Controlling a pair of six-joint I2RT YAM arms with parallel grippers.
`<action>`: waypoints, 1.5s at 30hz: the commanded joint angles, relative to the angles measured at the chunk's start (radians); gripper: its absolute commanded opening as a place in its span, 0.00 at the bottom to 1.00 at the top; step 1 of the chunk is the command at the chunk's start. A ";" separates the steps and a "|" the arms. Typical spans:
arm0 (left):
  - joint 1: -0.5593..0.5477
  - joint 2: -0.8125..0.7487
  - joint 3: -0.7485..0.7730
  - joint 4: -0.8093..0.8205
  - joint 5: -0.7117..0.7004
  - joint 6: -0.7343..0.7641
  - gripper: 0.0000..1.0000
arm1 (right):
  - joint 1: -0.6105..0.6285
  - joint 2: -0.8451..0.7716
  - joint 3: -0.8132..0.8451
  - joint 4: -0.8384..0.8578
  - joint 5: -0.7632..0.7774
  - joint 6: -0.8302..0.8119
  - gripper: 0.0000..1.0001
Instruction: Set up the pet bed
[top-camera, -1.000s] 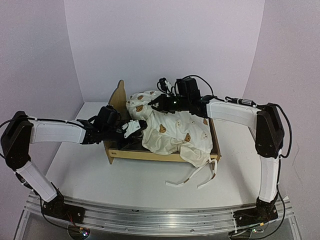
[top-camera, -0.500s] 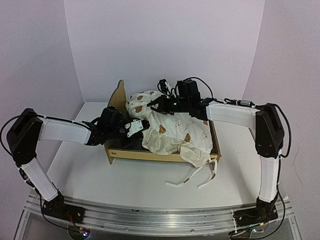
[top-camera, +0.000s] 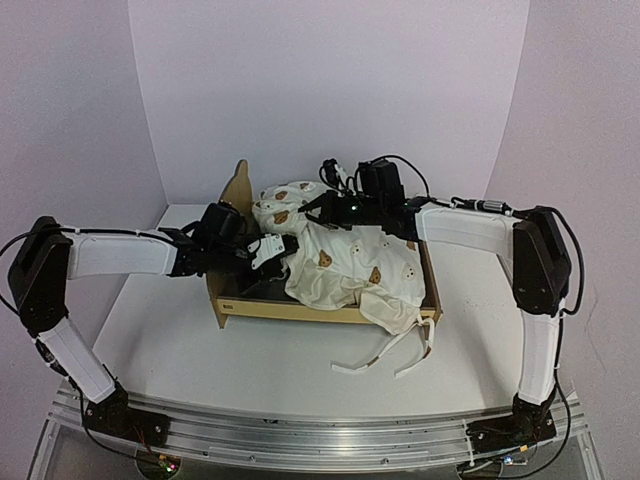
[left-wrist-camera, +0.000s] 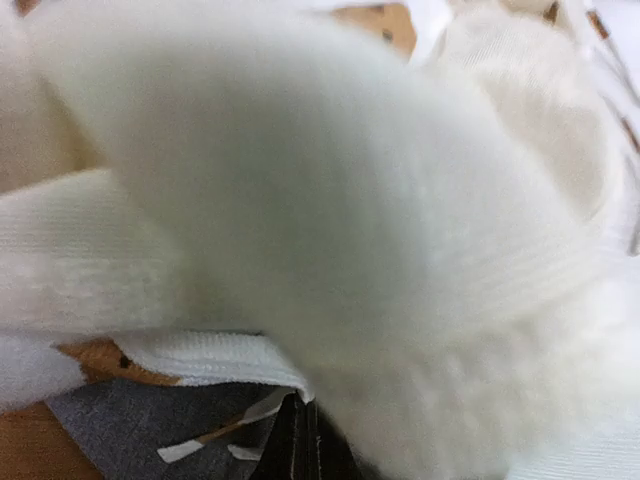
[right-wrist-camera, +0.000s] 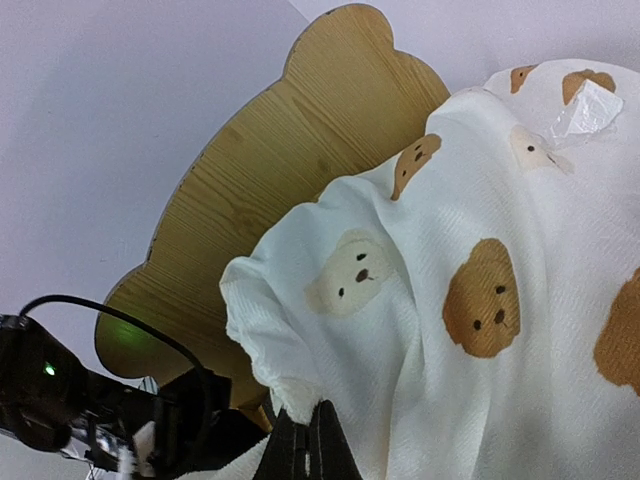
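Both shut grippers (top-camera: 277, 250) (top-camera: 308, 210) crowd pet bed's (top-camera: 300, 312) headboard (top-camera: 238, 190) end.

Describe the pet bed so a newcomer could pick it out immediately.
On the far half of the white table sits the pet bed, a low rectangular frame. It is the only rigid, light plywood piece, with a bear-ear headboard, unlike the soft cream bear-print cushion heaped inside it.

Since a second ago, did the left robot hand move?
Yes. The left gripper slid a little away from the arm bases, farther from the headboard, and shut on the cushion.
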 joint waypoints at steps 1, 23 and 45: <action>0.013 -0.179 0.140 -0.331 0.217 -0.145 0.00 | -0.017 -0.081 -0.006 0.045 0.005 0.000 0.00; 0.067 -0.160 -0.029 -0.079 0.203 -0.225 0.00 | -0.006 -0.058 -0.028 0.070 -0.027 0.056 0.00; 0.064 -0.097 -0.102 -0.111 0.242 -0.206 0.00 | 0.024 -0.034 -0.035 0.071 -0.024 0.074 0.00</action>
